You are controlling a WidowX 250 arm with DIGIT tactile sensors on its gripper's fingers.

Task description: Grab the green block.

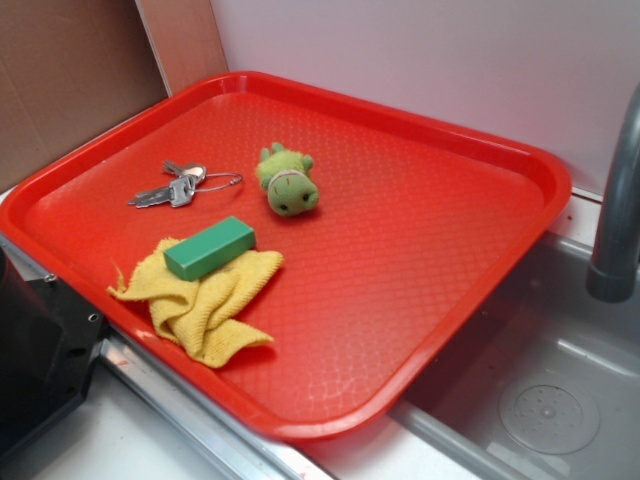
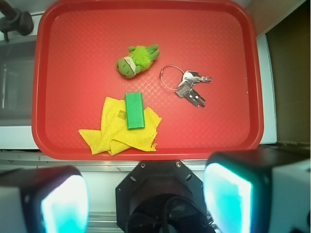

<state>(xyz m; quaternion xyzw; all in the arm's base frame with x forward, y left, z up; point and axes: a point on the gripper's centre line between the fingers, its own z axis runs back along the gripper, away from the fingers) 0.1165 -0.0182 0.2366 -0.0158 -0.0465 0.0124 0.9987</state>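
The green block point(image 1: 209, 248) is a small teal-green brick lying on a crumpled yellow cloth point(image 1: 205, 298) at the front left of the red tray point(image 1: 420, 300). In the wrist view the green block point(image 2: 134, 110) lies on the yellow cloth point(image 2: 119, 127) near the tray's point(image 2: 63, 58) closest edge. My gripper point(image 2: 146, 201) is open and empty, its two pads wide apart, held high above the counter just short of the tray's edge. The gripper itself does not show in the exterior view.
A fuzzy light-green plush toy point(image 1: 287, 181) and a bunch of keys on a ring point(image 1: 183, 186) lie behind the block. A grey faucet point(image 1: 620, 200) stands over the sink point(image 1: 540, 400) at the right. The robot's black base point(image 1: 40, 350) is at the left front.
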